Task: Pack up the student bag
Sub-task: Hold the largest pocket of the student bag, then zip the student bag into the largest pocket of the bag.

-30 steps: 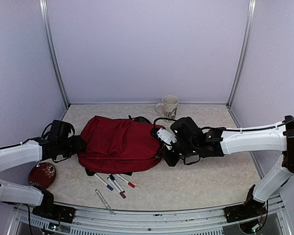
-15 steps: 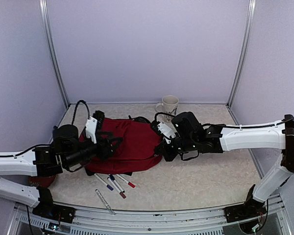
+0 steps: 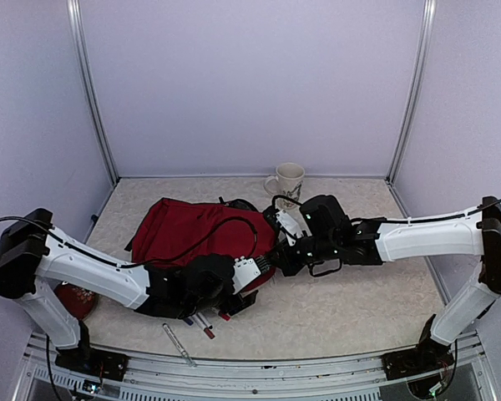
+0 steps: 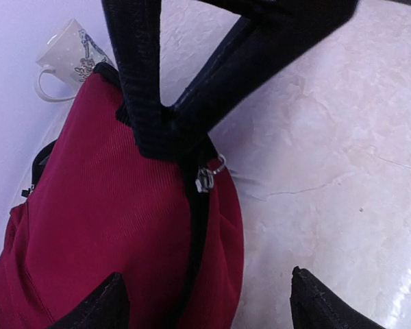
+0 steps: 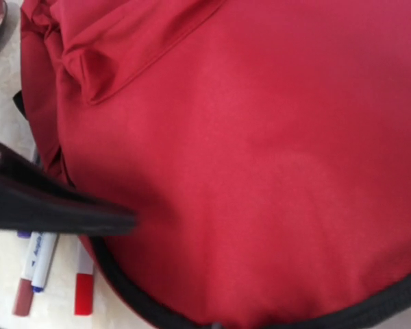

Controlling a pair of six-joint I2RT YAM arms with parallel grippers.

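Left gripper, fingers spread, faces the dark-red fabric backpack along its zipper from the table's near edge; right gripper apparently pinches it.

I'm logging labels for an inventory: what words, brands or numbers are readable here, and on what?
No text here is readable.
On the white marker: blue print along the barrel, too blurred to read.
On the mug: a dark drawing, no legible words.
On the student bag: no label visible.
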